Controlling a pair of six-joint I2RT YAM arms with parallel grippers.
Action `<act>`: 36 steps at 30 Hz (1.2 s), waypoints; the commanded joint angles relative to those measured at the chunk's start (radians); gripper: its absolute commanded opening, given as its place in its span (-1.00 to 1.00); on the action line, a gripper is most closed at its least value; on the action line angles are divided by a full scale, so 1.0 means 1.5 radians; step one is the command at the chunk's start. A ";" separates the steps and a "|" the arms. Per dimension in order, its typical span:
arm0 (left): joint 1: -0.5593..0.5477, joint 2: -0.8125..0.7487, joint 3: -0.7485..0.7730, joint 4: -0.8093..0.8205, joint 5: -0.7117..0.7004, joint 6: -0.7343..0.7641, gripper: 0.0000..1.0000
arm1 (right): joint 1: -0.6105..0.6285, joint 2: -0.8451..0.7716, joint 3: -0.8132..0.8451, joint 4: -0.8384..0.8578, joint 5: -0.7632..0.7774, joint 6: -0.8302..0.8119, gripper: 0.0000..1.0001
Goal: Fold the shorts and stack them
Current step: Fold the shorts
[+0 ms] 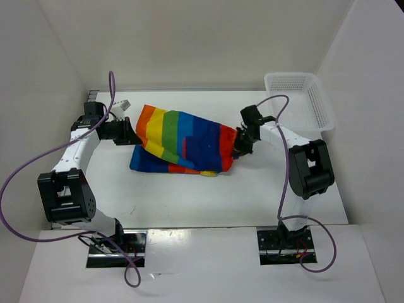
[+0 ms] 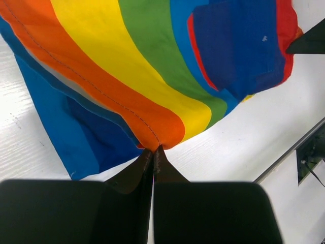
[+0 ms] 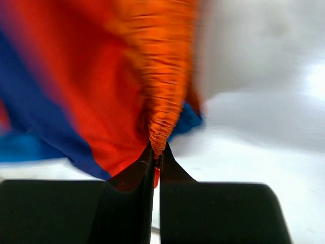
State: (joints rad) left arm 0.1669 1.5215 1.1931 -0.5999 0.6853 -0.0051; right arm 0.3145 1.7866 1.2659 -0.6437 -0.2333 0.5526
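Between your two arms, the shorts (image 1: 183,139) stretch over the table (image 1: 189,199), long axis running 9 to 3 o'clock. Your left gripper (image 2: 154,151) is pinched tight on the orange edge at 9, your right gripper (image 3: 156,152) on the gathered edge at 3.
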 commanded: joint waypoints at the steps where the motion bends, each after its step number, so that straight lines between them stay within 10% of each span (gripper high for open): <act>1: 0.008 -0.009 -0.009 0.012 0.020 0.003 -1.00 | -0.032 -0.032 -0.045 -0.027 0.106 0.007 -0.99; 26: 0.015 0.009 -0.212 -0.002 -0.032 0.003 -1.00 | -0.111 -0.098 -0.048 -0.045 0.073 0.035 -0.99; 30: 0.015 0.047 -0.183 -0.015 -0.039 0.003 0.26 | -0.119 -0.092 -0.046 -0.041 0.064 0.035 -0.59; 36: 0.015 -0.039 -0.062 -0.091 -0.075 0.003 0.98 | -0.119 -0.161 0.013 -0.063 0.092 0.014 0.77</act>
State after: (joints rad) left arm 0.1825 1.5581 0.9680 -0.7071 0.5858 -0.0036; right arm 0.1390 1.6497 1.2045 -0.7170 -0.1192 0.5961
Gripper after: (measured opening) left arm 0.974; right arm 0.837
